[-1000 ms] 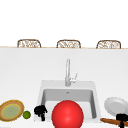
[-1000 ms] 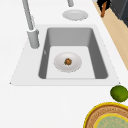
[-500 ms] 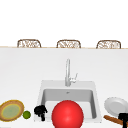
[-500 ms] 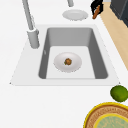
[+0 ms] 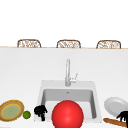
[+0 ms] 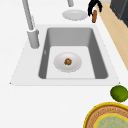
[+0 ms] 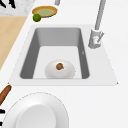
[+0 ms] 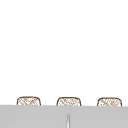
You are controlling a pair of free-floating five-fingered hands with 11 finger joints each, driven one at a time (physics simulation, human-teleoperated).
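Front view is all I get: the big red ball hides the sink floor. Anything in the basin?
Observer: Yes. The left side view shows a shallow round white dish on the floor of the grey sink basin, near the middle.
Operator: Anything on it?
Observer: One small brown round lump sits at its centre; too small to identify.
Operator: Right hand on that brown stick?
Observer: The left side view puts the right hand at the far end of the long brown stick, beside the white plate; contact I cannot confirm.

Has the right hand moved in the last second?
Yes. In the left side view the right hand has moved closer to the white plate, now over the brown stick.
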